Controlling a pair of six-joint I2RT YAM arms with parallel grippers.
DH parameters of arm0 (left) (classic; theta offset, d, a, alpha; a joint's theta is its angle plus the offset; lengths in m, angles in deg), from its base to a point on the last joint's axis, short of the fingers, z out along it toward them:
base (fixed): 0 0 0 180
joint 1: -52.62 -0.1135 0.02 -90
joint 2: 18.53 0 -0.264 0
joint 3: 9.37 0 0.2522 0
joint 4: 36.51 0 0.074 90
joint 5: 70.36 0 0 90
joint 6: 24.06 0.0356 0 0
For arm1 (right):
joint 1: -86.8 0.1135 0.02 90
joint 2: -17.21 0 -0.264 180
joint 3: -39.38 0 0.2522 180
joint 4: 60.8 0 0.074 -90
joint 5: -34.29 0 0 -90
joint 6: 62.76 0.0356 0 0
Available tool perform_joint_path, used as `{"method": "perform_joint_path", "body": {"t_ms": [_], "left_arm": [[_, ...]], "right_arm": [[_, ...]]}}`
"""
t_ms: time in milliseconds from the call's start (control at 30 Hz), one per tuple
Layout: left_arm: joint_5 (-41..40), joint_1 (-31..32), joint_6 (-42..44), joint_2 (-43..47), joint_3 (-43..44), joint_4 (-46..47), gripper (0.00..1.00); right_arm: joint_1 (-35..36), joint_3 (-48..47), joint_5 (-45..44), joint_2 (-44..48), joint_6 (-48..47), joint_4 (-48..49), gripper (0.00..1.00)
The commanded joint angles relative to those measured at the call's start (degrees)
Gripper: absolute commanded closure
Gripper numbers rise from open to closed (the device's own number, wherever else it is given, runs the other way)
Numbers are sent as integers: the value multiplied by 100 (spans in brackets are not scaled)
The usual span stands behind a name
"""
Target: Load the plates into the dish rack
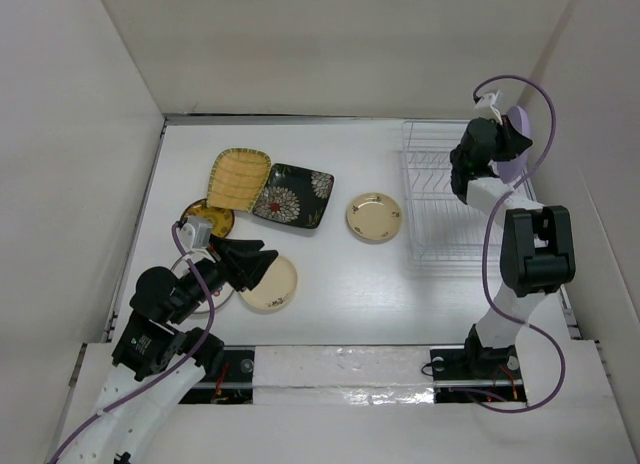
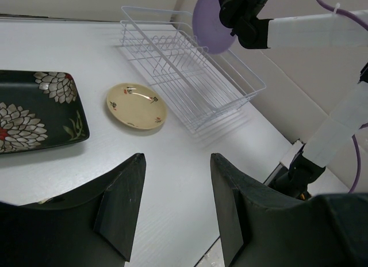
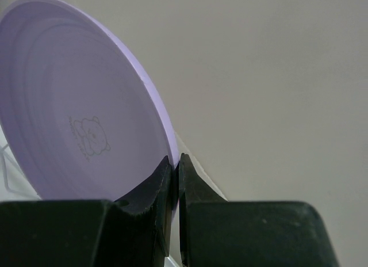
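Thin, smooth white wire throughout the rectangular dish rack [image 1: 440, 199] at far right. Smooth, softly sheened, plastic-looking lavender round plate [image 3: 86, 106] (faint rings and a stamped bear mark on its face). Glossy glaze on the black rectangular white-flowered plate [image 2: 34, 111] and the small cream round plate [image 2: 136, 105]. Matt, finely grained white tabletop [image 2: 190, 137]. Matt black plastic on the left gripper [image 2: 176, 163].

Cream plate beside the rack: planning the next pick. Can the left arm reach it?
Probably yes: the left gripper is open and empty, and only bare table lies between it and the cream plate.
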Motion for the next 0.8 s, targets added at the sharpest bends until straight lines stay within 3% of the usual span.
{"method": "perform_joint_path", "body": {"t_ms": [0, 267, 400, 433, 600, 733, 767], "left_arm": [[81, 28, -5, -82, -7, 211, 55], [72, 28, -5, -99, -7, 211, 55], [90, 28, -5, -152, -7, 211, 55], [90, 28, -5, -178, -7, 211, 54], [99, 28, -5, -240, 2, 211, 54], [28, 28, -5, -275, 11, 185, 54], [2, 28, -5, -275, 19, 176, 55]], "right_arm": [[30, 64, -96, -85, 37, 474, 100], [258, 204, -149, -200, 326, 474, 99], [364, 337, -254, -165, 748, 386, 75], [416, 345, -263, -130, 879, 220, 65], [416, 126, -175, 282, 2223, -878, 50], [416, -312, -26, 871, 3382, -2327, 34], [486, -583, 114, 1012, 4073, -2748, 34]]}}
